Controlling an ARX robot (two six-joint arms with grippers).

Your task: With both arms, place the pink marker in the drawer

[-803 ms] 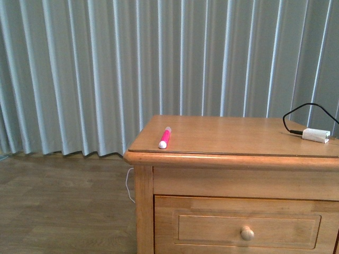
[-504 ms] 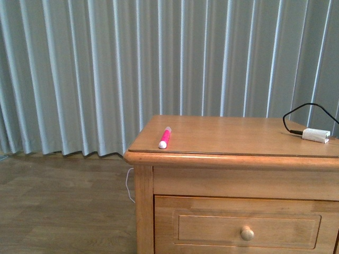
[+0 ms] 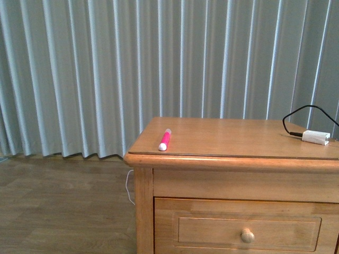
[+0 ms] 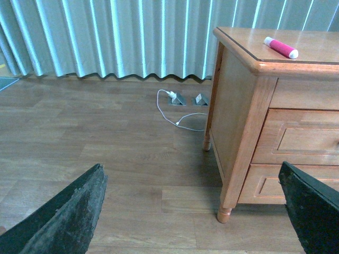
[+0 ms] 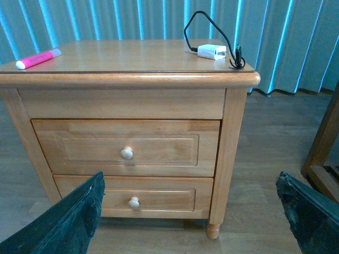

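Pink, cylindrical marker (image 3: pixel 165 139) lies on the smooth wooden nightstand (image 3: pixel 238 137) (drawer (image 3: pixel 212 230) closed), both arms' jaws spread apart.

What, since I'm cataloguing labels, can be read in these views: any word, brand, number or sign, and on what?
No readable text in any view.
Pink marker: no print visible; too small to tell.
White adapter: no legible marking.
Nightstand: plain wood, no labels.
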